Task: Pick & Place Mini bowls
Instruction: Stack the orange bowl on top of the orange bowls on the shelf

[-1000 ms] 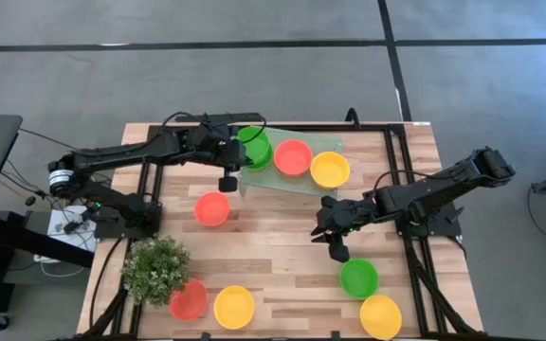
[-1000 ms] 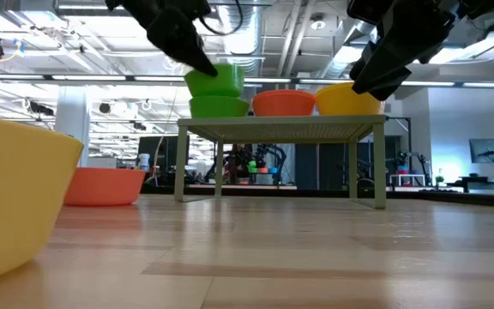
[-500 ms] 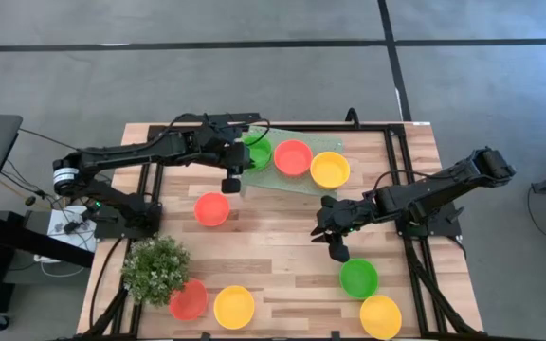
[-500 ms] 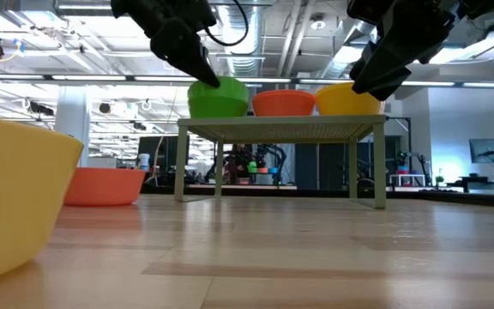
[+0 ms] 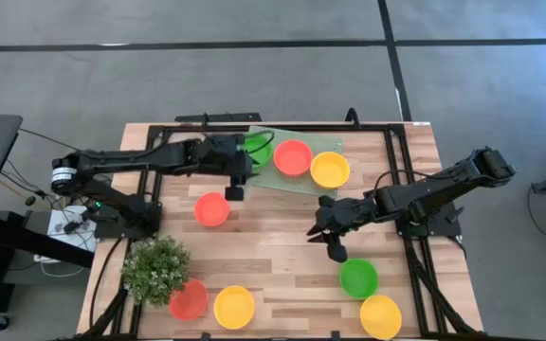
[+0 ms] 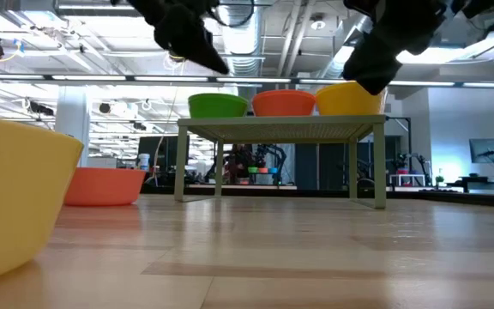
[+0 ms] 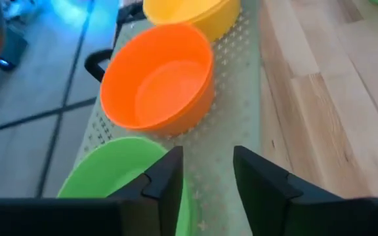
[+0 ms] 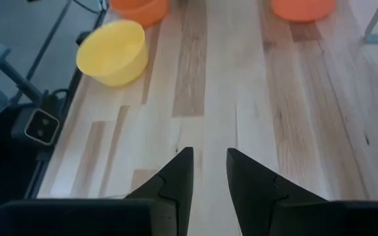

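Note:
Three mini bowls sit in a row on the pale green perforated rack (image 5: 303,177): green (image 5: 258,148), red (image 5: 293,157) and yellow (image 5: 330,170). My left gripper (image 7: 205,154) stands open just above and beside the green bowl (image 7: 113,174), clear of its rim in the low view (image 6: 219,105). My right gripper (image 8: 209,154) hovers open over bare wood at mid-right (image 5: 335,248), with nothing between its fingers. Loose mini bowls rest base down on the table: red (image 5: 211,209), red (image 5: 189,299), yellow (image 5: 234,307), green (image 5: 359,278) and yellow (image 5: 380,315).
A small bushy plant (image 5: 156,268) stands at the near left. The rack stands on thin legs (image 6: 181,163) at the table's far middle. Black frame rails (image 5: 394,170) run along the table's sides. Bare wood lies between the two arms.
My left gripper has lowered the green bowl it held into a green bowl on the rack. It has then opened, let go and risen a little clear of the rim. The two green bowls now look like one in the low view.

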`<state>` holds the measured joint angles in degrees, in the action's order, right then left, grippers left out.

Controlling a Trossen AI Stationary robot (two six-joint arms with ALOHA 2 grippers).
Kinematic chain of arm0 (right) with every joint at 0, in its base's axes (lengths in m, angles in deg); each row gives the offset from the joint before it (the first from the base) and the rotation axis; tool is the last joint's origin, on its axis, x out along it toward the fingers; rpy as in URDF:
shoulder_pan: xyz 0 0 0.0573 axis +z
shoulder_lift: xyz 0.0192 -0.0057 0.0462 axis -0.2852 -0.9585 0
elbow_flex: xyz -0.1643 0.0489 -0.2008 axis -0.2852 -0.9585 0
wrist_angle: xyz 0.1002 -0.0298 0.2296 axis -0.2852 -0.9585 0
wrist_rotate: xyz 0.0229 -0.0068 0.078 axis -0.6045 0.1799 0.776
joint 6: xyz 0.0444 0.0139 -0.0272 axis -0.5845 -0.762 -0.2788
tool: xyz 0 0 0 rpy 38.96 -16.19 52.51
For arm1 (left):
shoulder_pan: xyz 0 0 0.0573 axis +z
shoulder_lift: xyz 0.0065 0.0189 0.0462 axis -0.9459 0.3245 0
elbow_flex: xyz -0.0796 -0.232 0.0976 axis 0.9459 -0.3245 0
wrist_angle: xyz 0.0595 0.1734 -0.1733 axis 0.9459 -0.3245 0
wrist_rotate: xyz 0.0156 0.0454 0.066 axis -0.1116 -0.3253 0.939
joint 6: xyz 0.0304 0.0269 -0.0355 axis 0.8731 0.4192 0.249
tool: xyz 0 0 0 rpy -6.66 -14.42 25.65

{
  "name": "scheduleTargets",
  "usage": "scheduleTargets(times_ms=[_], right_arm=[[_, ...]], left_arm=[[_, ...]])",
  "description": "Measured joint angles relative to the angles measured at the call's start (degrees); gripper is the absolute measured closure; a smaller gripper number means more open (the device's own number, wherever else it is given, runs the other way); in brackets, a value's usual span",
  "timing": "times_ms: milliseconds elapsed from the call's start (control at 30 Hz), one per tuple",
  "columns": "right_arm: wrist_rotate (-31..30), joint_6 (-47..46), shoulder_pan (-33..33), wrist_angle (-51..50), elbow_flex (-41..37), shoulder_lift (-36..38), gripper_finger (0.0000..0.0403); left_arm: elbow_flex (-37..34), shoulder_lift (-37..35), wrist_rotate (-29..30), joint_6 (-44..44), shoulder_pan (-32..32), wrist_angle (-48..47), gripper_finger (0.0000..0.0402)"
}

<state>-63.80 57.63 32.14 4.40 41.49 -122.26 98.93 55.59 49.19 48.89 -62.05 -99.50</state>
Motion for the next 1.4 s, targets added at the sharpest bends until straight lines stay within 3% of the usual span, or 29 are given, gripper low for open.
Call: scheduleTargets(times_ms=[133, 333, 533, 700, 967, 1167, 1400], right_arm=[[-1.5, 0.0, -0.2, 2.0, 0.0, 0.0, 0.0316], [-7.6, 0.0, -2.4, 6.3, 0.0, -0.2, 0.0316], [-7.4, 0.1, -4.7, 14.5, 0.0, -4.7, 0.0316], [-7.3, 6.4, -6.1, 21.7, 0.7, -11.4, 0.0316], [-7.3, 16.2, -5.2, 25.5, 7.3, -18.7, 0.0316], [-7.3, 21.9, -4.3, 25.6, 12.0, -23.6, 0.0316], [-7.3, 25.5, -4.4, 25.5, 16.4, -28.0, 0.0316]], left_arm=[[0.0, -2.4, 3.9, -2.1, -6.3, -0.2, 0.0254], [-0.6, -5.9, 3.9, -15.7, -15.1, -3.3, 0.0256], [-6.7, -8.8, 3.8, -29.6, -22.2, -5.8, 0.0265], [-13.1, -9.4, 3.9, -42.2, -26.0, -6.1, 0.0264], [-22.8, -8.6, 6.0, -53.7, -26.9, -6.1, 0.0263], [-26.8, -8.3, 11.3, -55.8, -25.8, -5.9, 0.0264], [-30.7, -8.3, 11.6, -56.0, -24.2, -5.7, 0.0265]])
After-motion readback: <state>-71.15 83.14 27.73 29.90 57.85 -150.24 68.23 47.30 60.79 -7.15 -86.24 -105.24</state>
